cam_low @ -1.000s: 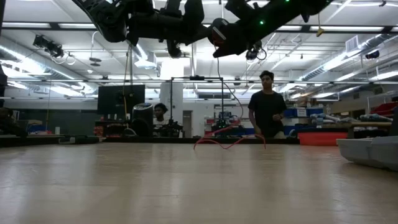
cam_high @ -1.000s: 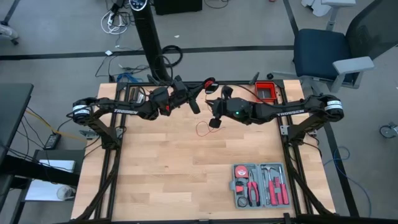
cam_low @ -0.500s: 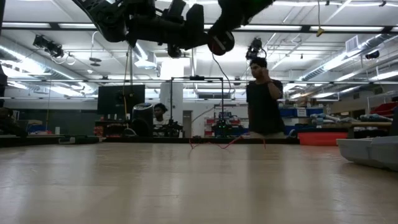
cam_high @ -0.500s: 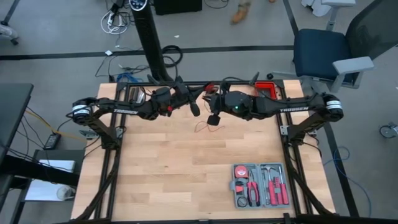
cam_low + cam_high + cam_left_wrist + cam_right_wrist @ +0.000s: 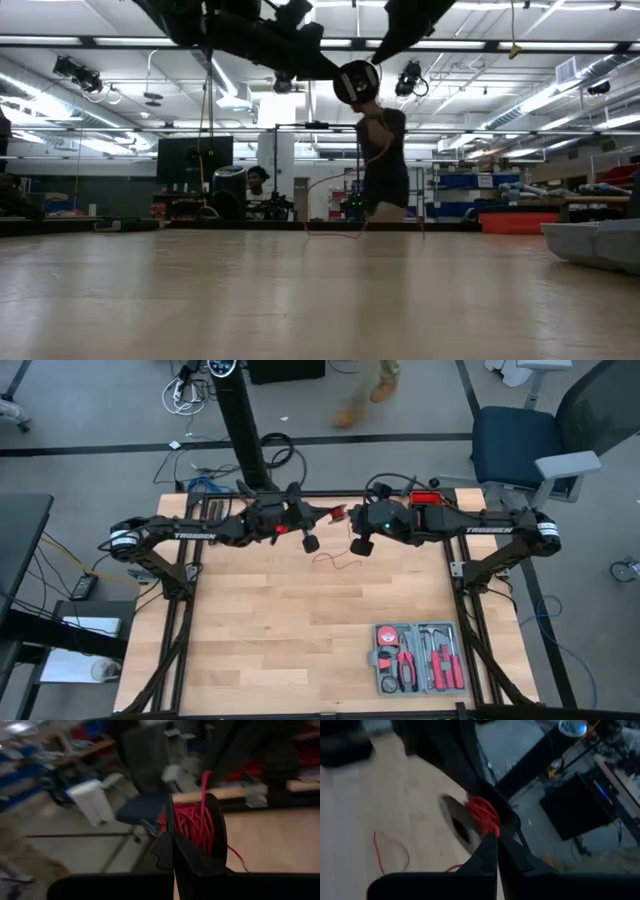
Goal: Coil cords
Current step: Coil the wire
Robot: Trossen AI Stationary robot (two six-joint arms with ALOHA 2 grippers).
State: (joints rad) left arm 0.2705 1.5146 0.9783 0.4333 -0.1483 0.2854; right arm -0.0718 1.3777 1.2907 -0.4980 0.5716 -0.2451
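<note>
Both claws hang above the far half of the worktop [image 5: 300,630], close together. Left claw [image 5: 309,543] is clenched, its fingers pressed flat against each other in its own wrist view, and the red cord [image 5: 194,825] sits wound in a bundle just beyond its tips — around a small spool with dark round flanges. Right claw [image 5: 358,546] is clenched too; its wrist view shows the same red bundle just past its fingertips, and I cannot tell whether either claw actually pinches the strand.

Below them a loose tail of the cord trails down and lies in a slack loop on the wood, seen from above between the two claws and from the low camera as a thin red line rising off the surface.

Risks, as I judge them: the thread is very thin, so it may slip from a closed claw, or the wound turns may spring off and undo the coil. With the claws this near each other, a careless turn could make them collide — or snag the tail.

Nearer the front right corner lies a grey tool case [image 5: 418,657], well clear. A red box [image 5: 425,499] sits at the far edge, and a person [image 5: 382,160] walks behind the worktop.
</note>
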